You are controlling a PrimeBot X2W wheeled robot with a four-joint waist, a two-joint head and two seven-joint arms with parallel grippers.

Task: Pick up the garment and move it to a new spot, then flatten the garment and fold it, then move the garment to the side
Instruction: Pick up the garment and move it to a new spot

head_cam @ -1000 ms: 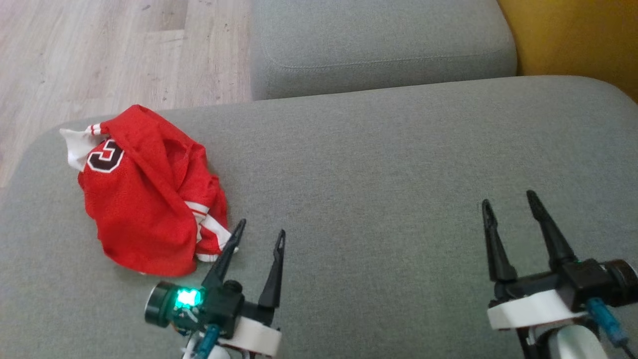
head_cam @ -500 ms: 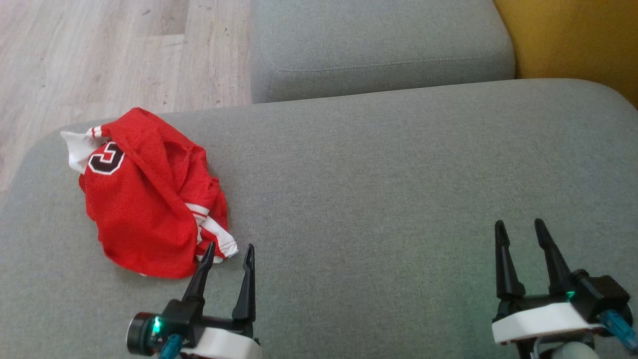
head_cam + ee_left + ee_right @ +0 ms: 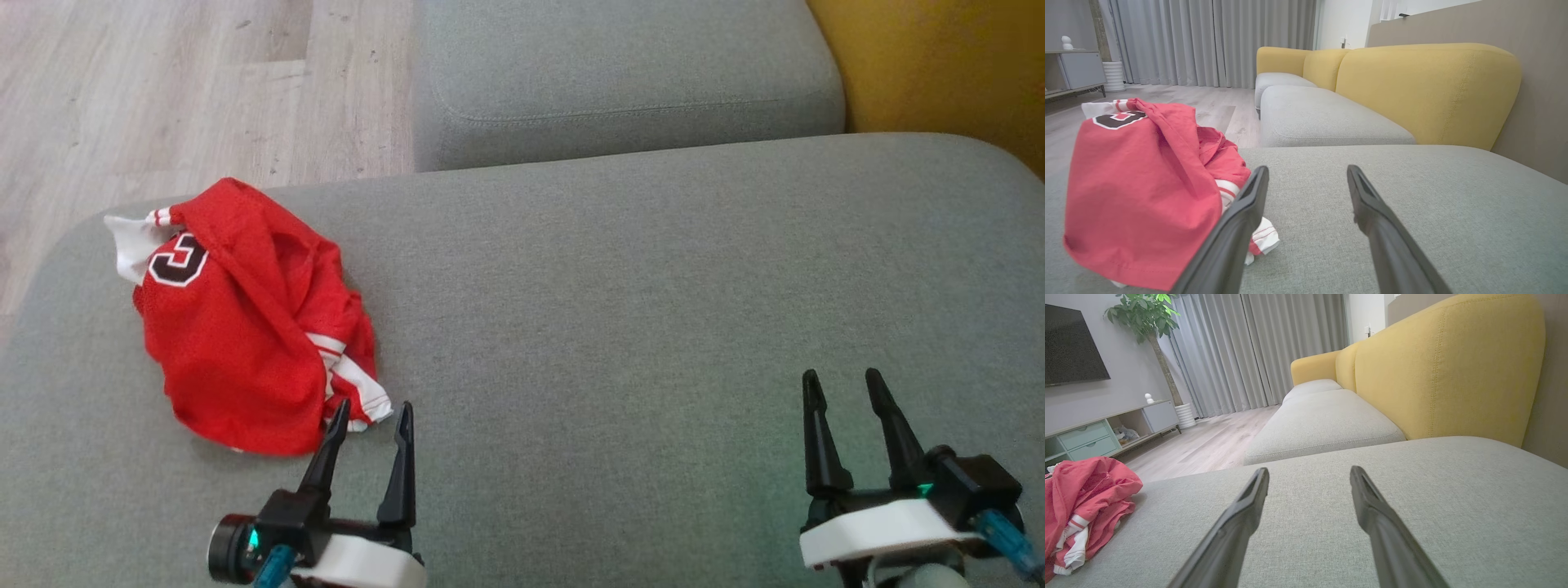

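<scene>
My left tool [image 3: 374, 404] and right tool [image 3: 841, 373] stand wide open, empty. The garment [image 3: 237, 343] lies bunched just ahead-left of the left tool; pinching only its striped hem [image 3: 359, 394], I risk it slipping free.

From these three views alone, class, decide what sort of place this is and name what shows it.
Most likely a home living room: a grey-cushioned sofa with yellow backrests, a dark wall-mounted television above a low cabinet, and floor-length grey curtains.
</scene>
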